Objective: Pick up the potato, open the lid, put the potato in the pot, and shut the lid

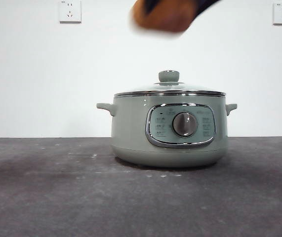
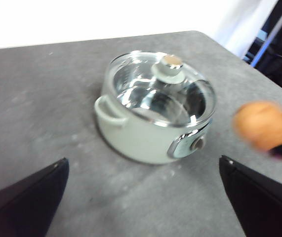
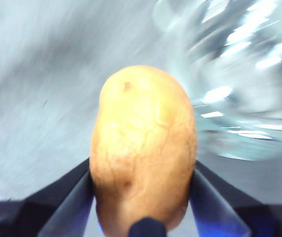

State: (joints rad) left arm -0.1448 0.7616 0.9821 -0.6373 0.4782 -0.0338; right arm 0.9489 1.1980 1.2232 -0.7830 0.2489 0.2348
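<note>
right wrist view: right hand [image 3: 143, 197] grasps potato [image 3: 143, 148]; left hand [image 2: 143, 197] released.

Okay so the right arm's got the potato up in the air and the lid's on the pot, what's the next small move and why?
Probably bring the left gripper, open and empty, over to the lid's knob to grasp it. The lid sits closed on the pot, while the right gripper holds the potato high above it, so the potato has no way in until the lid comes off.

Bare lab: grey table [image 1: 42, 187]; white wall [image 1: 32, 74]; sockets [image 1: 70, 11].
</note>
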